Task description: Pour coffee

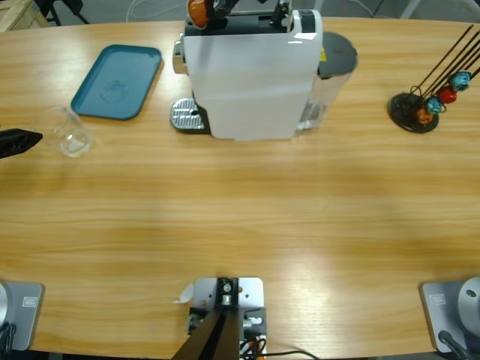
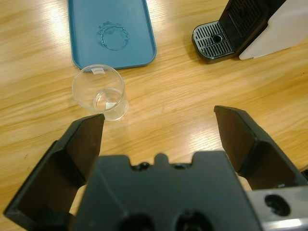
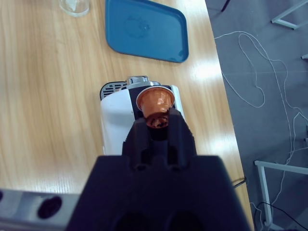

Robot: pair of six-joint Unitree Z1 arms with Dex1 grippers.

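Observation:
A clear glass cup (image 1: 72, 133) (image 2: 99, 91) stands upright on the wood beside the blue tray; no dark coffee shows in it. My left gripper (image 1: 22, 140) (image 2: 159, 118) is at the table's left edge, open, just short of the cup and apart from it. My right gripper (image 3: 156, 120) (image 1: 214, 9) hovers over the top of the white coffee machine (image 1: 251, 75) (image 3: 113, 125), shut on an orange capsule (image 3: 155, 100) (image 1: 197, 9). The machine's metal drip grate (image 1: 184, 114) (image 2: 216, 41) is bare.
A blue tray (image 1: 118, 81) (image 2: 111, 31) (image 3: 147, 29) lies behind the cup, left of the machine. A black capsule stand (image 1: 412, 111) with red, blue and orange capsules sits at the far right. The cup (image 3: 74, 6) also shows at the right wrist view's top edge.

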